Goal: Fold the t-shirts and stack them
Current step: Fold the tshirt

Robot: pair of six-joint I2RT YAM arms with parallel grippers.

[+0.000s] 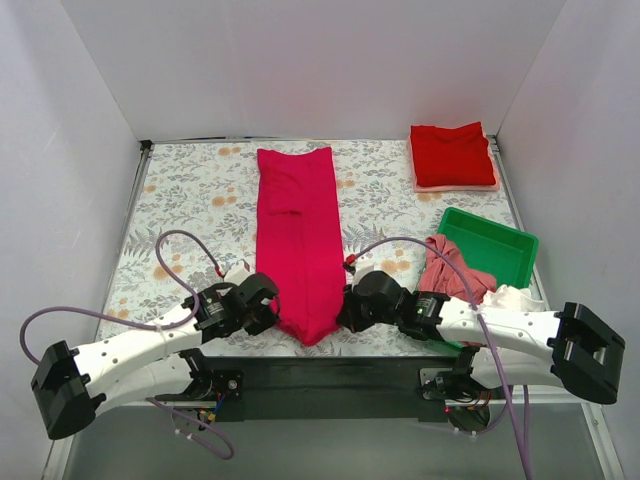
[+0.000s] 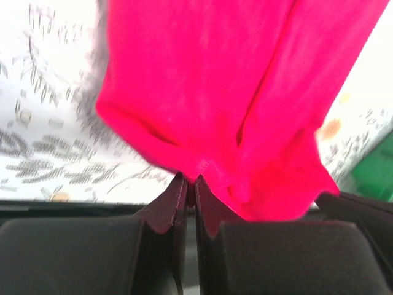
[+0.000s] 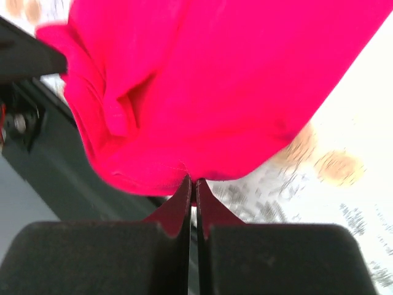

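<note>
My left gripper [image 2: 189, 184] is clamped shut on the near hem of the magenta t-shirt [image 1: 297, 235], at its 7 o'clock corner. The shirt lies as a long narrow strip down the middle of the table [image 1: 200, 200], from 12 to 6 o'clock. My right gripper [image 3: 191, 181] pinches the 5 o'clock corner. The cloth looks light and limp and will likely sag between pinches, so I judge the hem corners the right hold; a folded red t-shirt [image 1: 452, 155] sits at 2 o'clock
</note>
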